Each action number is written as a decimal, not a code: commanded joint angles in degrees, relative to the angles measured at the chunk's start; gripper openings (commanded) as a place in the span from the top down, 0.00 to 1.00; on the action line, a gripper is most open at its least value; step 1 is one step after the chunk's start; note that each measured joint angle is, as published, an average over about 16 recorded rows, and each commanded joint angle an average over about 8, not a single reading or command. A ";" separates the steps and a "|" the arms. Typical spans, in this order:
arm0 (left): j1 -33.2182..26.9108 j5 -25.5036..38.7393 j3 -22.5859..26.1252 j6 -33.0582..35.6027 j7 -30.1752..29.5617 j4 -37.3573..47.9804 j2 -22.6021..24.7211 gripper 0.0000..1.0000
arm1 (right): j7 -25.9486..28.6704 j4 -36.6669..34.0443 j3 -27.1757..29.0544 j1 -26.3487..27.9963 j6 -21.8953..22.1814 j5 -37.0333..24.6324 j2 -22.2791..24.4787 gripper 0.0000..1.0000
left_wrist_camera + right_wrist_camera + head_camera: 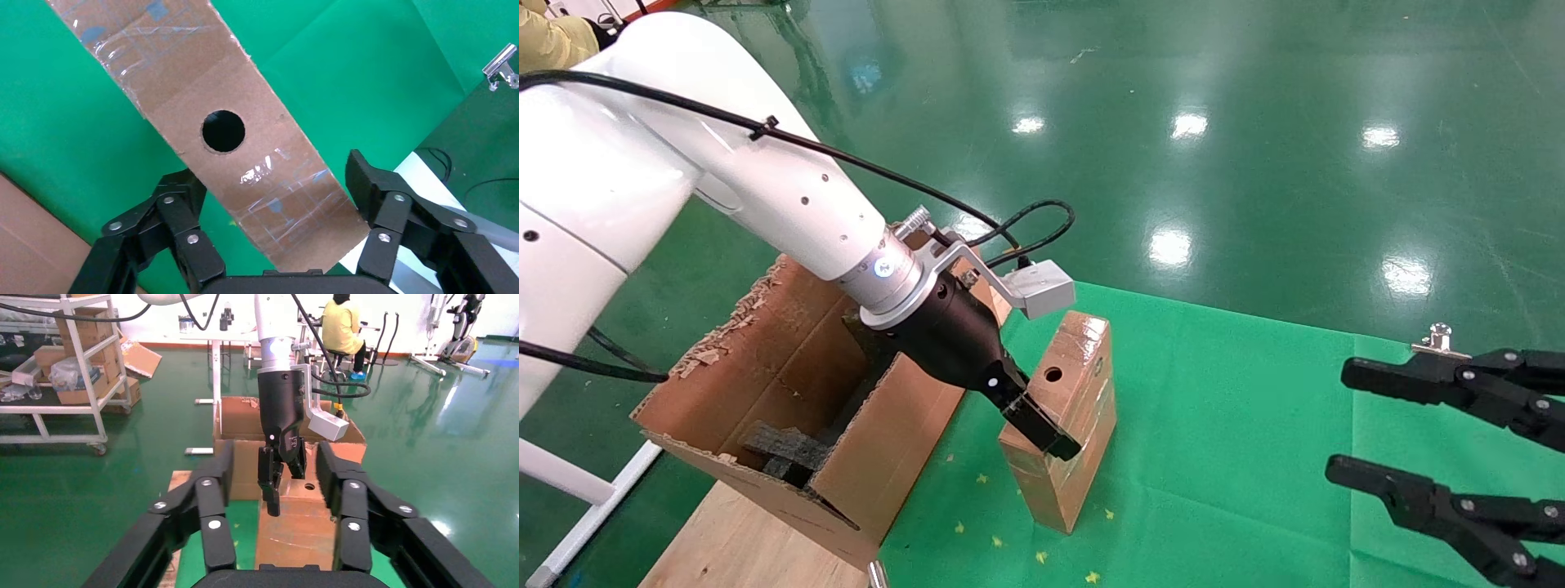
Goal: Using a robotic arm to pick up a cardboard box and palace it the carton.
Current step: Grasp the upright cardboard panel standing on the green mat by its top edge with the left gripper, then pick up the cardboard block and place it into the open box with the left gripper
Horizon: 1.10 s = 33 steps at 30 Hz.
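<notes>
The cardboard box stands upright on the green cloth, its taped face with a round hole turned up. My left gripper, on the white robotic arm, is open and straddles the box's top. In the left wrist view the box runs between the fingers, with a gap on one side. The carton, with torn flaps and black foam inside, stands just left of the box. My right gripper hovers open at the far right and holds nothing. In the right wrist view it faces the box and the carton.
The carton rests on a wooden board at the edge of the green cloth. A binder clip holds the cloth's far right edge. A white frame leg stands at the left. A shelving cart and a seated person are far behind.
</notes>
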 commanded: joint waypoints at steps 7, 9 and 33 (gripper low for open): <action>0.04 -0.06 -0.12 -0.02 -0.08 -0.07 -0.10 1.00 | 0.00 0.00 0.00 0.00 0.00 0.00 0.00 0.00; 0.05 -0.07 -0.13 -0.04 -0.08 -0.08 -0.11 1.00 | 0.00 0.00 0.00 0.00 0.00 0.00 0.00 0.00; -11.62 -3.79 -8.46 -7.91 0.87 6.59 -9.77 1.00 | -0.02 -0.03 -0.04 0.02 -0.01 0.02 0.01 0.00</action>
